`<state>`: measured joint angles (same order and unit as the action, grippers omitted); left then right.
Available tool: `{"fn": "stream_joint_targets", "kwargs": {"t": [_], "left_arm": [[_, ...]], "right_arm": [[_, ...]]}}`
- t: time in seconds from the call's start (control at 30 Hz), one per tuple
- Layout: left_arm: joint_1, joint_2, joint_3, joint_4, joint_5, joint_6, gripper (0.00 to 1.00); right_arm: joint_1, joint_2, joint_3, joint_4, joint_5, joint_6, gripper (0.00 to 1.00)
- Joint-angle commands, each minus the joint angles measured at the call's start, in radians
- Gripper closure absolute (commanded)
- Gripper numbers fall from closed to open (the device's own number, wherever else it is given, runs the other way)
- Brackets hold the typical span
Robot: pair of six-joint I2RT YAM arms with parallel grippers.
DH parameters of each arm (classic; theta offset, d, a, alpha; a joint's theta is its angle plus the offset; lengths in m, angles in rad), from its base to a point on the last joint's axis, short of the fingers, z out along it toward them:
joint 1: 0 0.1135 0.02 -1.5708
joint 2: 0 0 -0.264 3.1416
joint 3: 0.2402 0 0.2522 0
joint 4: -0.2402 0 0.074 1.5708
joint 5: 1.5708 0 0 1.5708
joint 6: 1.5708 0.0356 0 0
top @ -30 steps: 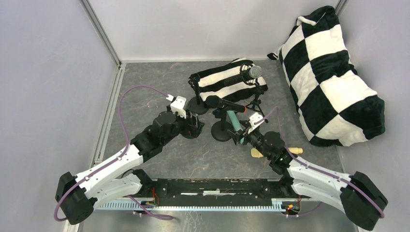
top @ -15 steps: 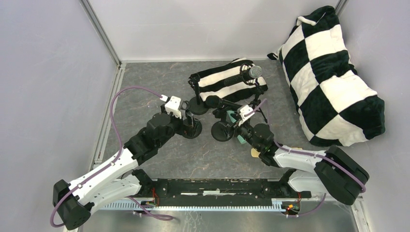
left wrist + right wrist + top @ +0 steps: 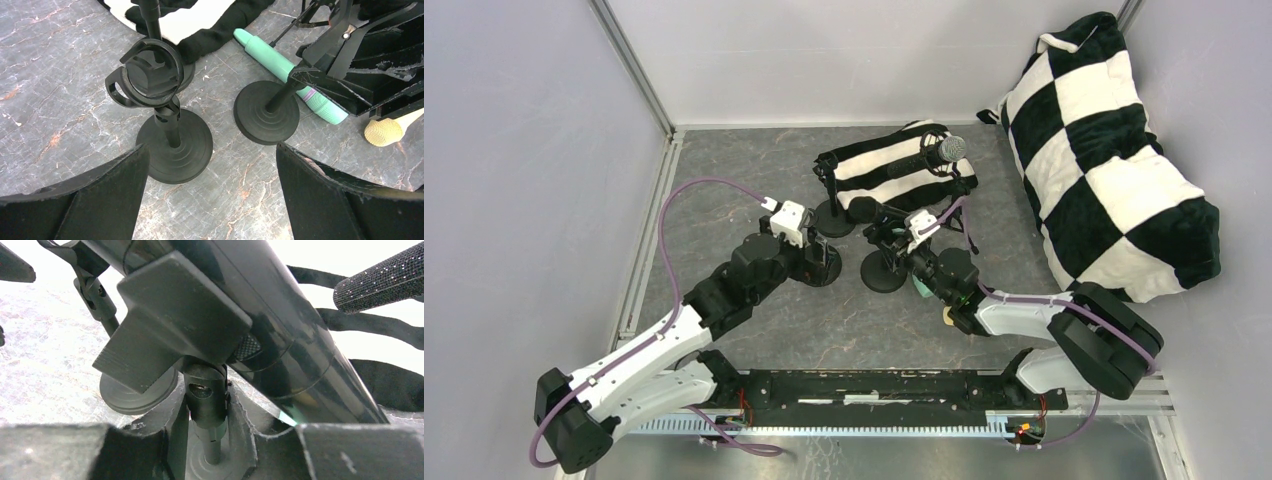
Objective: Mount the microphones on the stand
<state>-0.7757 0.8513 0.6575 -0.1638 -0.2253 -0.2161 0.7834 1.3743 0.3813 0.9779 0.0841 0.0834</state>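
Left gripper (image 3: 211, 150), spread wide, faces the empty stand (image 3: 172, 135), centre-left. We cannot tell whether the right gripper (image 3: 212, 440) clamps the second stand (image 3: 266, 117); the mint green microphone (image 3: 285, 65) lies on the desk (image 3: 60, 90), centre-right.

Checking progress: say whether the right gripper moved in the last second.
Yes: the right gripper went up-left, from right of the stand base to above it.

Item: plush cushion (image 3: 1114, 150), large, black-and-white checked, propped in the far right corner. Item: striped fabric piece (image 3: 879, 170), black and white, laid on the grey marbled tabletop (image 3: 734, 170) toward the back centre. Tabletop is enclosed by pale walls (image 3: 854, 50), joined by a metal rail (image 3: 629, 70).
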Motion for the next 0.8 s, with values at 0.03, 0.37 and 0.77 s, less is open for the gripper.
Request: {"fn": "stream_joint_targets", "kwargs": {"t": [0.03,0.37,0.77], "left_arm": [[0.0,0.005,0.038,0.008,0.004,0.058,0.0],[0.0,0.006,0.041,-0.013,-0.057,0.068,0.0],[0.001,0.025,0.041,-0.007,-0.038,0.08,0.0]], "right_arm": [[0.004,0.001,0.039,0.077,-0.047,-0.013,0.78],[0.012,-0.165,0.046,-0.026,-0.231,-0.022,1.0],[-0.006,-0.589,0.076,-0.461,0.022,-0.15,1.0]]}}
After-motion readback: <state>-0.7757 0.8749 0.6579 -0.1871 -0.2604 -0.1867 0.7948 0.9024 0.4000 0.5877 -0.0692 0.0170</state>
